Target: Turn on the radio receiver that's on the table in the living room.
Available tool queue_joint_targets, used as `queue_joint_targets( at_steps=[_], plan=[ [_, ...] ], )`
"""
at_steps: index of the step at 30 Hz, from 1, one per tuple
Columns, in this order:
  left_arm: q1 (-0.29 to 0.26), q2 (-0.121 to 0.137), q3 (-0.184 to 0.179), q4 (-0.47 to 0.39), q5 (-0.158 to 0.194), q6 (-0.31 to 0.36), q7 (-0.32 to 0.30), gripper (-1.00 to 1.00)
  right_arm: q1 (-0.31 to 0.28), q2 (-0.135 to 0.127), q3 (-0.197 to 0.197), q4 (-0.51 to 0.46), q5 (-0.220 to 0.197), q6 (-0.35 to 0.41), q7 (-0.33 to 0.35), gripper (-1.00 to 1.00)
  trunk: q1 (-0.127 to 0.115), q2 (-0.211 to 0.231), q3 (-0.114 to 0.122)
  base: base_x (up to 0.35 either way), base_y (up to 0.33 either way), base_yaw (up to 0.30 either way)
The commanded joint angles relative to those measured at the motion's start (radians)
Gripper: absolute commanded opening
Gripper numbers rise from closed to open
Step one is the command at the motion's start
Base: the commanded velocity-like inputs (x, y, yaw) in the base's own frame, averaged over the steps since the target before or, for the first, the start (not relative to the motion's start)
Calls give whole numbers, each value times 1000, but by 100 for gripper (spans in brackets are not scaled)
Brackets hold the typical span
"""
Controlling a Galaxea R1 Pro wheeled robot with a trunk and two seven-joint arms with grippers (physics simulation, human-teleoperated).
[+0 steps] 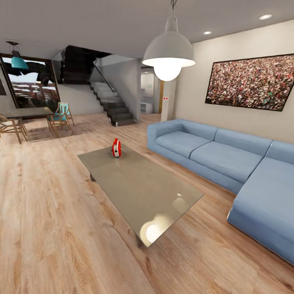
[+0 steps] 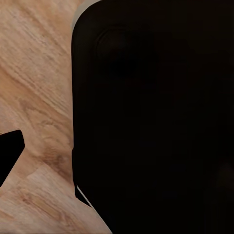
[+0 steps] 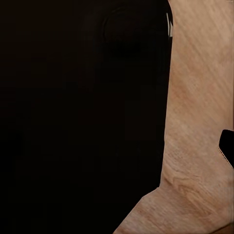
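Ahead, radio receiver upright on table's far end, gripper states impossible to tell.

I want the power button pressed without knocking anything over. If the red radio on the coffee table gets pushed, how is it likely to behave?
The radio receiver stands upright and looks narrow for its height, so a sideways push could tip it. The table has a glossy, reflective top, so it would probably slide rather than hold still. It looks small against the table, so likely light; brace it or press gently.

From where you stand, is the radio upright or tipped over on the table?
Upright: the radio receiver stands on its base near the far end of the table, taller than wide.
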Motion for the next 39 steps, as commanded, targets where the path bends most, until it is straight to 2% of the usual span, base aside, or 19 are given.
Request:
queue_joint_targets(
  at_steps=[1,39],
  plan=[
    [0,0,0,0,0,0,0,100,0,0,0,0,0,0,0,100,0,0,0,0,0,270],
    [0,1,0,0,0,0,0,100,0,0,0,0,0,0,0,100,0,0,-14,0,0,270]
  ],
)
